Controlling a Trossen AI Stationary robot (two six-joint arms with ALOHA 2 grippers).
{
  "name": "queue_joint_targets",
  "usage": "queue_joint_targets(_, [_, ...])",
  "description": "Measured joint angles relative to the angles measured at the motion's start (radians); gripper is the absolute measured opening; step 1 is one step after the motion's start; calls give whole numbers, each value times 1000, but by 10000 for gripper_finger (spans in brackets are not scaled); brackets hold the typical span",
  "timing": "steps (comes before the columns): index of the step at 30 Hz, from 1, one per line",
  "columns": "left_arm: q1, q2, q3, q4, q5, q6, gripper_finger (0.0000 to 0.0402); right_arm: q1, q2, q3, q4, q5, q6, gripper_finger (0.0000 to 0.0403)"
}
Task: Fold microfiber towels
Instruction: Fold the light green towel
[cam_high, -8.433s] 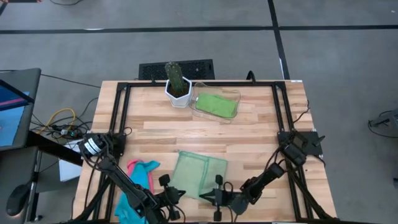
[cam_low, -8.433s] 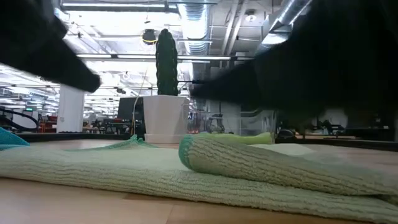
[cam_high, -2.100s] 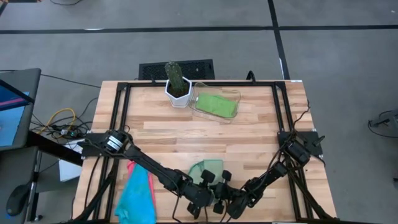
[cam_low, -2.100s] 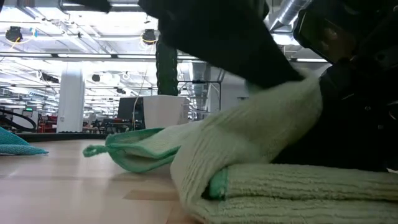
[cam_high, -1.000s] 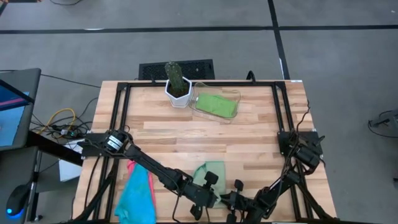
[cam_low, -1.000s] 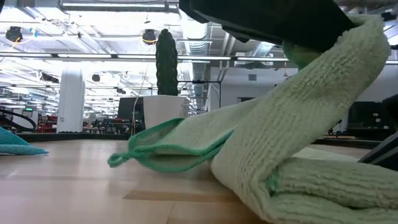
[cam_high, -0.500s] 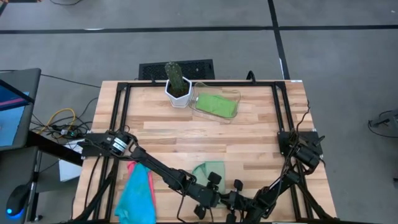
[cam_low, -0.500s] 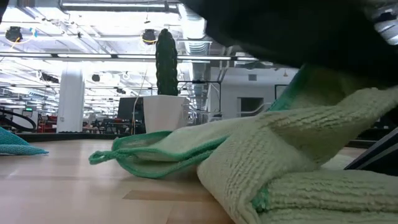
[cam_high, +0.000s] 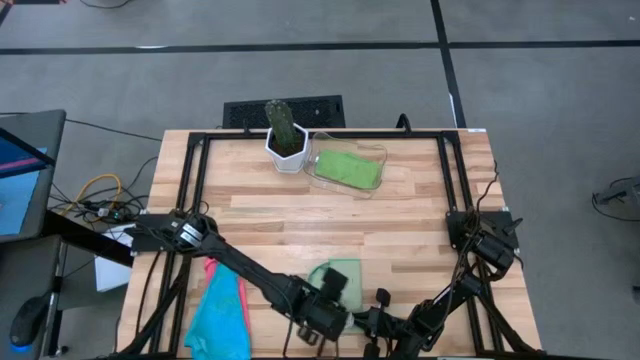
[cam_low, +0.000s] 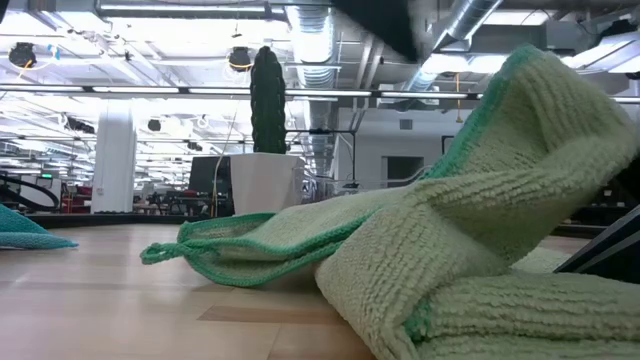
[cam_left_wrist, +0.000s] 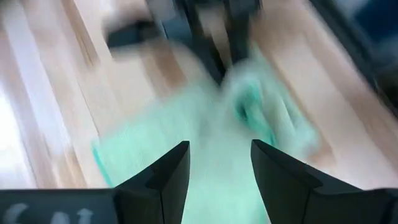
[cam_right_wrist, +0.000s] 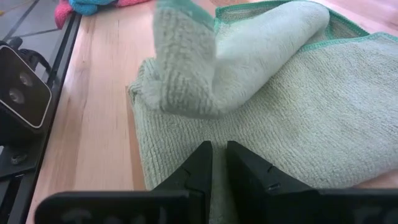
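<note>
So the light green towel (cam_high: 338, 275) sits bunched at the desk's (cam_high: 400, 215) near edge, mid-fold. Left tool (cam_left_wrist: 219, 163) hovers above, fingers spread, probably just released; right tool (cam_right_wrist: 219, 163) stays low and clenched, apparently pinning the edge.

Robotics lab / open industrial workspace. Wooden bench (cam_high: 400, 210) with black rail frame (cam_high: 190, 190), two arms bolted to it, sitting on grey floor marked with dark tape lines (cam_high: 300, 47). Low view: exposed ceiling ducts (cam_low: 310, 40), strip lights, white column (cam_low: 113, 160), distant workstations. Loose cables (cam_high: 95, 195) beside the bench.
</note>
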Motion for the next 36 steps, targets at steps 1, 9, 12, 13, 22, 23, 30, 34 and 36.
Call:
queue_joint_targets(1, [-11,-6,4,-49,0,-25,165,0,0,0,0,0,0,75])
queue_joint_targets(9, [-100,-21,-163,-85,-72,-59,165,0,0,0,-2,0,0,75])
queue_joint_targets(12, [-100,-21,-253,-78,-68,-110,165,0,0,0,-2,0,0,75])
queue_joint_targets(13, [-100,-21,-273,-68,-69,-123,165,0,0,0,-2,0,0,75])
queue_joint_targets(22, [-98,-147,-417,-3,-240,-311,165,-1,0,0,-5,0,0,75])
queue_joint_targets(23, [-101,-177,-435,-3,-273,-379,165,-1,0,0,-6,0,0,75])
queue_joint_targets(30, [-111,-316,-561,79,-346,-947,164,-9,0,0,-7,-2,0,75])
queue_joint_targets(34, [-86,-318,-642,205,-246,-1010,164,-10,0,0,-7,-5,0,75])
queue_joint_targets(36, [-71,-317,-688,311,-192,-1014,164,-11,0,0,-7,-13,0,75])
